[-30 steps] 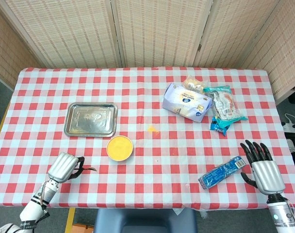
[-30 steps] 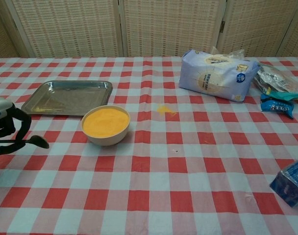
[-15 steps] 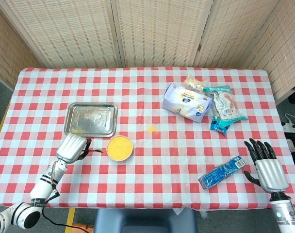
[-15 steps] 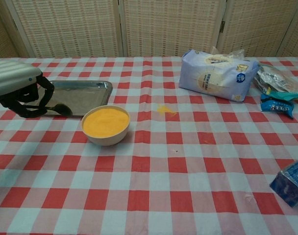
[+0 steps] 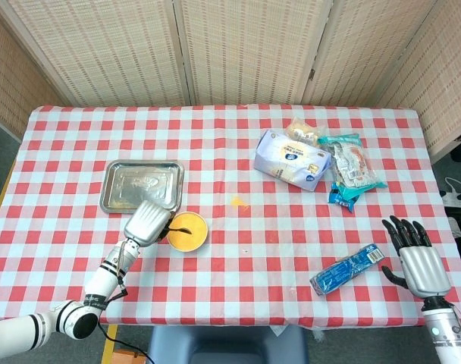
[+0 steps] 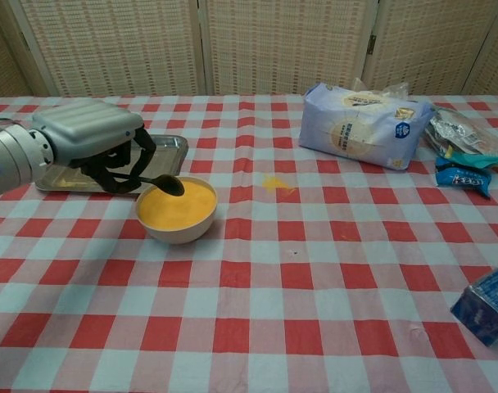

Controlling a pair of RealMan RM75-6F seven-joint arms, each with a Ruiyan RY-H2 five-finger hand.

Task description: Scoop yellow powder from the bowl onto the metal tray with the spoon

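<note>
Left hand [image 6: 89, 135], grasping the dark spoon [image 6: 155, 182] in curled fingers, has travelled in the last second from the near left edge of the table [image 5: 238, 136] up and rightward, so that the spoon's head now sits over the middle of the bowl [image 6: 177, 214], at or just above the yellow powder [image 6: 179, 205]; whether it touches the surface cannot be told. This places the task at the start of the scooping step: by judgement the dip into the powder comes next, and only a little powder is on the metal tray [image 5: 142, 186], which lies just beyond the bowl toward the left edge and shows no heap of powder. Right hand [image 5: 420, 262] rests released, fingers spread, at the near right corner, barely shifted. Count: one bowl, one spoon, one tray, one small yellow spill [image 5: 238, 202] on the cloth near the table's middle, one white-blue bag [image 6: 359, 124] and a cluster of snack packets [image 5: 350, 171] toward the far right, one blue packet [image 5: 349, 268] beside the right hand
</note>
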